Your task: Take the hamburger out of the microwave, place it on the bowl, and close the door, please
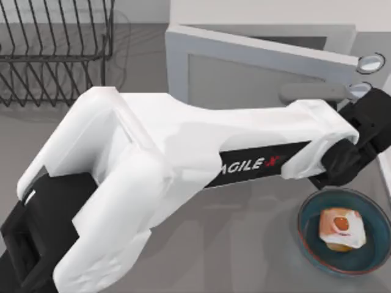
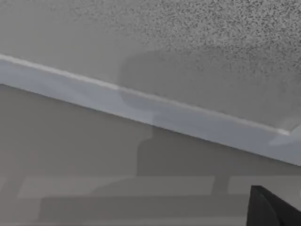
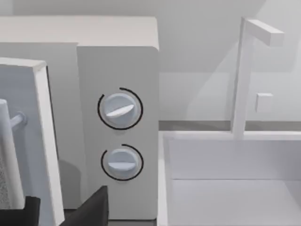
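Note:
The hamburger (image 1: 342, 229) lies inside the blue bowl (image 1: 307, 239) at the table's front right. Behind it stands the white microwave (image 3: 117, 56) with two silver dials (image 3: 120, 109). Its door (image 1: 256, 70) is swung nearly against the front, still slightly ajar, and the grey bar handle (image 1: 311, 93) faces out. My left arm stretches across the table, and its open left gripper (image 1: 369, 119) sits just below the handle's right end, in front of the dial panel. One fingertip (image 2: 270, 209) shows close against the door (image 2: 141, 70). The left gripper (image 3: 51, 212) holds nothing. My right arm is parked off to the right.
A black wire dish rack (image 1: 55, 49) stands at the back left. Right of the microwave are a white sink basin (image 3: 225, 188) and a faucet (image 3: 244, 75). Open grey tabletop lies in front of the door, left of the bowl.

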Action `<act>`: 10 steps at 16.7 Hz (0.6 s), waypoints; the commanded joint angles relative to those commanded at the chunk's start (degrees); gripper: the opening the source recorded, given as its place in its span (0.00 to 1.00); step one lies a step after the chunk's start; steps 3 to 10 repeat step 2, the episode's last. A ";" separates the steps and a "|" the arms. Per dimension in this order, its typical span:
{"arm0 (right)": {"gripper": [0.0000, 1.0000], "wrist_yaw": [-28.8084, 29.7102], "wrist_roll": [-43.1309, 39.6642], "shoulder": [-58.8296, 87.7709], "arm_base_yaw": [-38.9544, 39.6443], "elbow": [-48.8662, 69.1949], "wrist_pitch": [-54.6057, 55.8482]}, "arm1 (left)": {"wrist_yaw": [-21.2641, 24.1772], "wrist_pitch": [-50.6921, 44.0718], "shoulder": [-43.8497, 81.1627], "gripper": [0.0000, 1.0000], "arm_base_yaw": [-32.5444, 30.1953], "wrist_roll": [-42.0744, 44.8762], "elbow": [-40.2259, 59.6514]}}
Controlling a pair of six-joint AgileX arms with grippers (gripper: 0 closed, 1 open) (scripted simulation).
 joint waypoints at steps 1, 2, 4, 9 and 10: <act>1.00 0.00 0.00 0.00 0.00 0.00 0.00 | 0.42 0.36 0.80 0.00 0.91 0.92 0.92; 1.00 0.00 0.00 0.00 0.00 0.00 0.00 | 0.56 0.49 1.09 0.00 1.22 1.23 1.22; 1.00 0.00 0.00 0.00 0.00 0.00 0.00 | 0.56 0.49 1.09 0.00 1.22 1.23 1.22; 1.00 0.00 0.00 0.00 0.00 0.00 0.00 | 0.56 0.49 1.09 0.00 1.22 1.23 1.22; 1.00 0.00 0.00 0.00 0.00 0.00 0.00 | 0.56 0.49 1.09 0.00 1.22 1.23 1.22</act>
